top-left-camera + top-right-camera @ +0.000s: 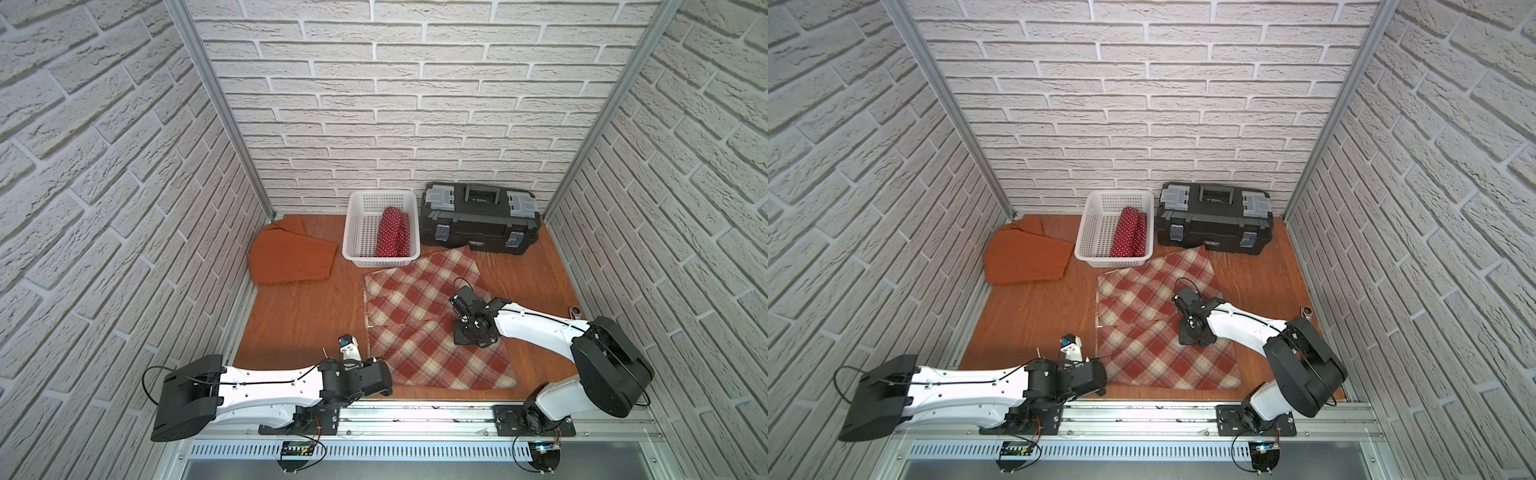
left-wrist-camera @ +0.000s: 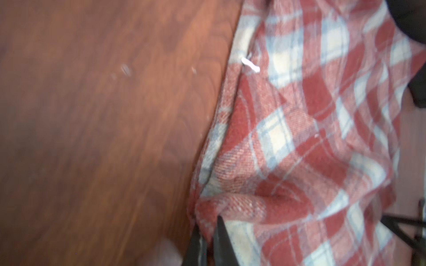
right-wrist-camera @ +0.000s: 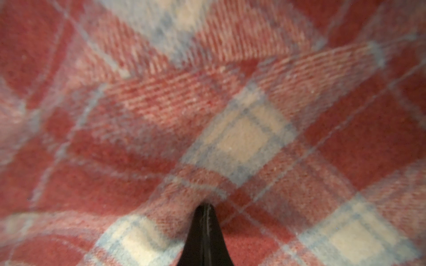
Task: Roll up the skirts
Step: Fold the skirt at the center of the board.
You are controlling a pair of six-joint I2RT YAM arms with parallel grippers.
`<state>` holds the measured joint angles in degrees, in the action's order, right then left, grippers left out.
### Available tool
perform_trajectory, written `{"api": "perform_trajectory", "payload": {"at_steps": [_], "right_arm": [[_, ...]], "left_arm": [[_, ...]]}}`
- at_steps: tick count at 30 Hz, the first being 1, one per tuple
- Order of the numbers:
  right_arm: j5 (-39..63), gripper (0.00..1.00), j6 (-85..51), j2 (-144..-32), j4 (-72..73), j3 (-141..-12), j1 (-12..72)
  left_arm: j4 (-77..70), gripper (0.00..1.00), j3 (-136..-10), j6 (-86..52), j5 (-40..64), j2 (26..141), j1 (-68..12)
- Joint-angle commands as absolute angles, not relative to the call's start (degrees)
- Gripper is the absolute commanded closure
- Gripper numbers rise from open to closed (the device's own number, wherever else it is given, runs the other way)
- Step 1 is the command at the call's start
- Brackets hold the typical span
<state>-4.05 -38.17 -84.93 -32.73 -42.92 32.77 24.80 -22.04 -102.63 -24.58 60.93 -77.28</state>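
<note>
While the plaid skirt point(image 1: 415, 353) lies spread just in front of the white basket point(image 1: 378, 261), you have the rust-orange skirt point(image 1: 291, 257) flat beside the basket's left wall and the polka-dot skirt point(image 1: 392, 232) rolled inside it. Your right gripper point(image 3: 205, 207), pressed together, digs into the plaid. Your left gripper point(image 2: 207, 222) stands half open at its hem.
</note>
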Motion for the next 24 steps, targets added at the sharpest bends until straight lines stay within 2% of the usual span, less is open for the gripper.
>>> {"api": "perform_trajectory", "payload": {"at_steps": [1, 5, 10, 13, 15, 18, 24], "right_arm": [[-4.9, 0.96, -37.8, -83.1, -31.8, -41.1, 32.5], [-5.4, 0.96, -37.9, -81.8, -32.4, -40.8, 32.4], [-7.0, 0.95, -37.3, -80.3, -35.1, -42.4, 32.3], [-8.8, 0.87, -37.9, -77.2, -39.5, -43.4, 32.1], [-9.2, 0.76, -39.6, -73.3, -43.1, -42.6, 32.1], [-8.3, 0.65, -43.2, -66.2, -48.3, -39.2, 32.1], [-2.8, 0.62, -49.8, -55.4, -56.0, -30.9, 32.4]], "left_arm": [[22.1, 0.58, -19.1, -105.6, -26.9, 61.9, -77.4], [20.2, 0.75, -16.7, -105.3, -28.5, 60.1, -76.2], [19.7, 0.83, -17.0, -100.2, -30.0, 55.8, -73.1], [19.9, 0.99, -18.1, -95.0, -29.2, 54.4, -68.5], [18.8, 1.00, -18.0, -91.9, -27.3, 54.5, -64.9], [16.8, 1.00, -17.2, -89.4, -25.5, 55.3, -61.0], [12.7, 1.00, -16.6, -86.5, -24.1, 58.0, -58.5]]}}
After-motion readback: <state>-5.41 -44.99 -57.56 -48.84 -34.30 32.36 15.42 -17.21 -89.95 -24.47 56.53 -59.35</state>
